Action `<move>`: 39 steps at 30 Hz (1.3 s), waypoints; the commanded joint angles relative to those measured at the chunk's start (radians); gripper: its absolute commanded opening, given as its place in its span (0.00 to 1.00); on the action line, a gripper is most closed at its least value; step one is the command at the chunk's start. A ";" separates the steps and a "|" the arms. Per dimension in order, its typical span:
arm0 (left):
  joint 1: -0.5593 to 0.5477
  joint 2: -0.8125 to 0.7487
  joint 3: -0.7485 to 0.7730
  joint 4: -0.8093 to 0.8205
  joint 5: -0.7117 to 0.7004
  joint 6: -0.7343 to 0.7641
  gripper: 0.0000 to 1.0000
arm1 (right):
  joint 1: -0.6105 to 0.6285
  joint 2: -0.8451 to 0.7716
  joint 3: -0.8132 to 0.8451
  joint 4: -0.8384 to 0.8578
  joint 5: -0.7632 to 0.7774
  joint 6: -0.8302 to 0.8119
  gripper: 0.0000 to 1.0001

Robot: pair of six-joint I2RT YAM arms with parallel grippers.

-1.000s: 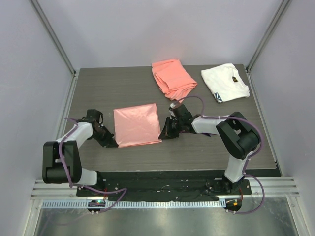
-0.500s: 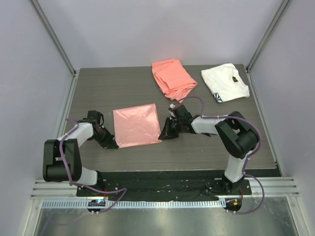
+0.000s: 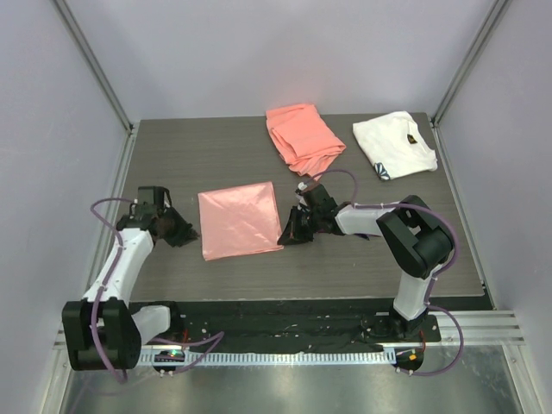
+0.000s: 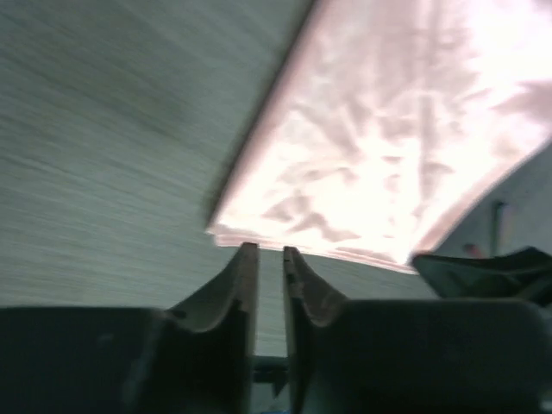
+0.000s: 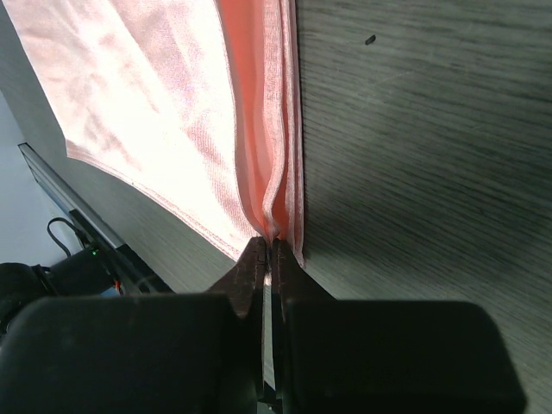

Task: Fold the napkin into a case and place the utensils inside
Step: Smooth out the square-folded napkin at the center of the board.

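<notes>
The glossy pale-pink napkin (image 3: 240, 220) lies flat on the dark table, folded into a rough square. My right gripper (image 3: 291, 234) is at its right near corner. In the right wrist view that gripper (image 5: 270, 243) is shut on the bunched layers of the napkin's (image 5: 147, 95) edge. My left gripper (image 3: 188, 235) sits just left of the napkin's left near corner. Seen from the left wrist, the gripper (image 4: 266, 251) is open a narrow slit, with nothing between the fingers and the napkin's (image 4: 379, 164) corner just ahead, apart from them. The utensils are partly in view, peeking out from under my right arm.
A thicker coral-orange cloth (image 3: 304, 138) lies folded at the back centre. A white cloth with a dark mark (image 3: 394, 145) lies at the back right. Grey walls and metal posts close in the table on three sides.
My left gripper has opened, let go of the napkin's left near corner, and pulled back to the left as its arm swung outward. The right gripper and napkin have stayed put.
</notes>
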 commanded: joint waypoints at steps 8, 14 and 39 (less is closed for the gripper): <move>-0.080 0.297 0.007 0.200 0.161 0.001 0.00 | -0.006 0.002 0.012 -0.005 0.037 -0.030 0.08; -0.080 0.339 -0.053 0.234 0.133 0.009 0.00 | 0.012 -0.086 0.195 -0.230 0.236 -0.248 0.53; -0.080 0.403 -0.105 0.249 0.069 -0.011 0.00 | -0.159 0.500 0.572 0.294 -0.150 -0.194 0.15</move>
